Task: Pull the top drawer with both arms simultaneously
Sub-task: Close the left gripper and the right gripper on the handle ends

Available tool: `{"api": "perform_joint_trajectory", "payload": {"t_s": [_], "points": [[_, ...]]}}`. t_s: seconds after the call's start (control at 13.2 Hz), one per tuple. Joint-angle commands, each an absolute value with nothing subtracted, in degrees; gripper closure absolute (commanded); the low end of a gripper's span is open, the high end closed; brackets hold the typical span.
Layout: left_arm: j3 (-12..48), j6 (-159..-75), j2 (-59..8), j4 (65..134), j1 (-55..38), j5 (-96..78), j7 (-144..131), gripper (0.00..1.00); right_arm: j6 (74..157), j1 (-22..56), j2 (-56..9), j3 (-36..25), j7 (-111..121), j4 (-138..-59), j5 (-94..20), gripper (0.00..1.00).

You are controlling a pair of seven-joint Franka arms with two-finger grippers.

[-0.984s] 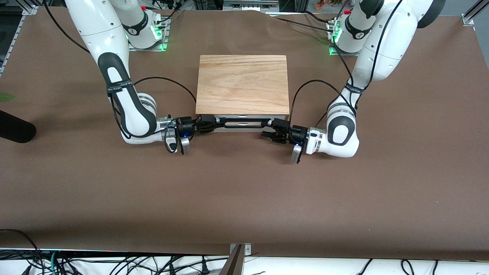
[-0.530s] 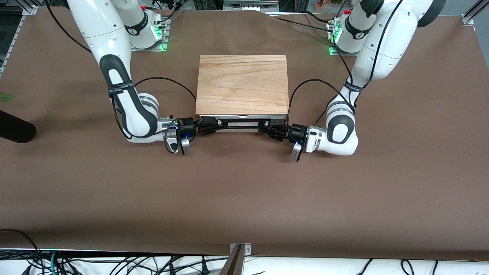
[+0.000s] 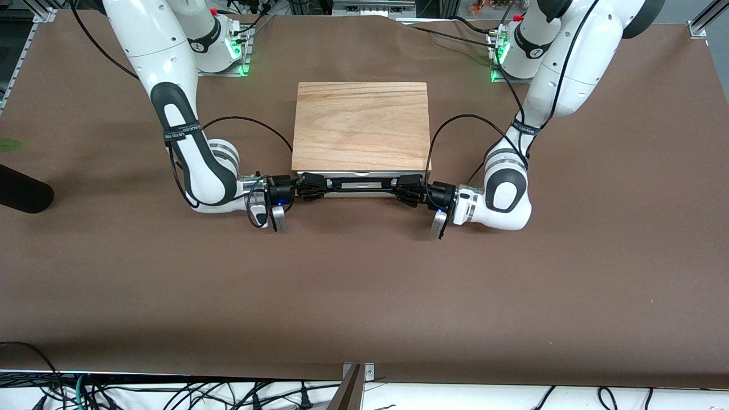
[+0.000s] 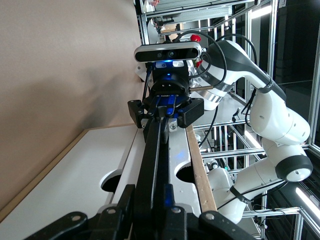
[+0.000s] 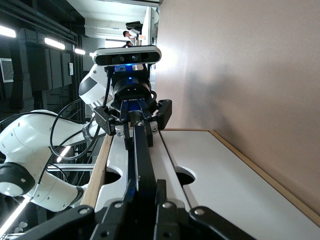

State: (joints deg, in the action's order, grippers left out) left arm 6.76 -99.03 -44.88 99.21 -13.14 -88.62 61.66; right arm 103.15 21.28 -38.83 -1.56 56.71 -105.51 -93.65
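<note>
Right arm [image 3: 171,108] is reaching down from its base toward the front of the cabinet, forearm lying low over the brown table [image 3: 364,285]. Right gripper [image 3: 314,186] is sitting at the end of the black wire handle [image 3: 359,186] toward the right arm's end of the table, fingers closed together on the bar; the right wrist view is showing the bar running straight out from between them [image 5: 142,200].

Wooden cabinet top [image 3: 361,125] is lying mid-table between the two bases. Top drawer [image 3: 360,176] is sitting just under the cabinet's edge nearer the front camera, only a thin strip of its white front panel showing, the handle running along it. In the wrist views the white panel [image 4: 100,170] is carrying two rounded cut-outs beside the bar.

Left gripper [image 3: 409,189] is sitting at the handle's end toward the left arm's end of the table, fingers closing on the bar, facing the right gripper along it. Left arm [image 3: 564,62] is coming down from its base, elbow bent, wrist lying low over the table.
</note>
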Motion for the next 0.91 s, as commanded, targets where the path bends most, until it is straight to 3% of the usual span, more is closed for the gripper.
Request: {"api": "perform_joint_trajectory", "payload": {"t_s": [0.0,0.53,0.83], "points": [[7.03,-99.58,-43.15,101.43,-12.92,-90.53,63.98,0.89,104.15,21.62,-39.46,-1.67,58.62,-104.5,-94.48,1.0],[6.94,-99.75,-43.51,100.11,-12.66,-90.62,63.11,0.92,104.24,21.36,-39.64,-1.67,57.57,-101.44,-94.4,1.0],[6.59,-100.19,-45.87,93.36,-12.48,-90.0,57.06,0.91,104.68,20.57,-43.32,-1.76,56.43,-94.86,-94.39,1.0]]}}
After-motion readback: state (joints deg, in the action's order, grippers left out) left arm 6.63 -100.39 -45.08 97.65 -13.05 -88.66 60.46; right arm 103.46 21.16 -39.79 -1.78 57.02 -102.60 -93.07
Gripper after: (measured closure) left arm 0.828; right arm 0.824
